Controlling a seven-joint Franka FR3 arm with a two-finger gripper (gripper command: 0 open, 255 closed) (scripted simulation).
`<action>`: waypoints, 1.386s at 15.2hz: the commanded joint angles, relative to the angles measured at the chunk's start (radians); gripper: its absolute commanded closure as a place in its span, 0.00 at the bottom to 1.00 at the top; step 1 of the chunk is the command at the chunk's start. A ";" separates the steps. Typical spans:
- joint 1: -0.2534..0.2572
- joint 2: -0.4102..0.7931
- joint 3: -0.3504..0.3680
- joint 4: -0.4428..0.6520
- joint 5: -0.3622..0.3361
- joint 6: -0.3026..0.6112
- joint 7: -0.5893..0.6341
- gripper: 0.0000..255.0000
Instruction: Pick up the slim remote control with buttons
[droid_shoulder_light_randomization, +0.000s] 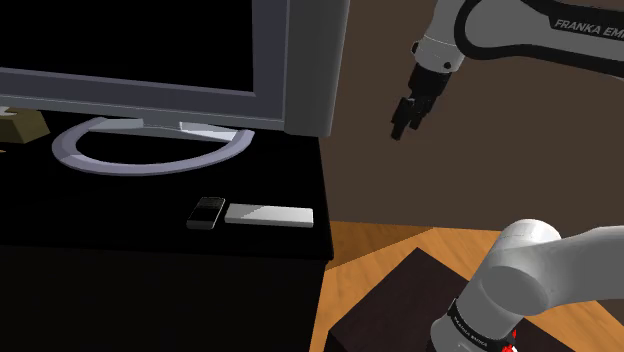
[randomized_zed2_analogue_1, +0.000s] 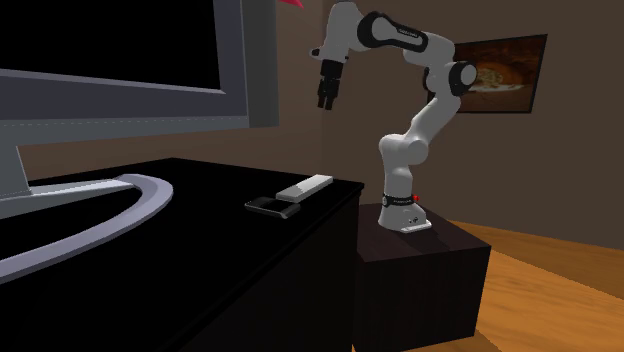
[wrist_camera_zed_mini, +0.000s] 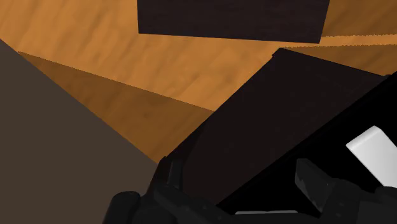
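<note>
A slim pale grey remote (droid_shoulder_light_randomization: 269, 215) lies flat near the front right corner of the black cabinet (droid_shoulder_light_randomization: 140, 260); no buttons are discernible on it. A short black device (droid_shoulder_light_randomization: 207, 213) lies end to end with it, on the side away from the cabinet's edge. My gripper (droid_shoulder_light_randomization: 403, 122) hangs high in the air, beyond the cabinet's right edge in the shoulder view, well above and apart from the remote. In the second exterior view the gripper (randomized_zed2_analogue_1: 329, 98) hovers high up, off to the side of the remote (randomized_zed2_analogue_1: 306, 187). In the wrist view the gripper (wrist_camera_zed_mini: 242, 184) stands open and empty, with one end of the remote (wrist_camera_zed_mini: 375, 151) beside one finger.
A large television (droid_shoulder_light_randomization: 180, 50) on a silver ring-shaped foot (droid_shoulder_light_randomization: 150, 150) takes up the back of the cabinet. A tan object (droid_shoulder_light_randomization: 20, 125) sits at the far left. Wooden floor (droid_shoulder_light_randomization: 380, 250) and my dark stand box (randomized_zed2_analogue_1: 430, 260) lie beside the cabinet. A framed picture (randomized_zed2_analogue_1: 505, 62) hangs on the wall.
</note>
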 joint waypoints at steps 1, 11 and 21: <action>0.000 0.000 0.000 0.000 0.000 0.000 0.000 0.00; 0.100 0.252 0.098 0.042 0.064 0.151 -0.026 0.00; 0.186 0.523 0.205 0.147 0.092 0.262 -0.051 0.00</action>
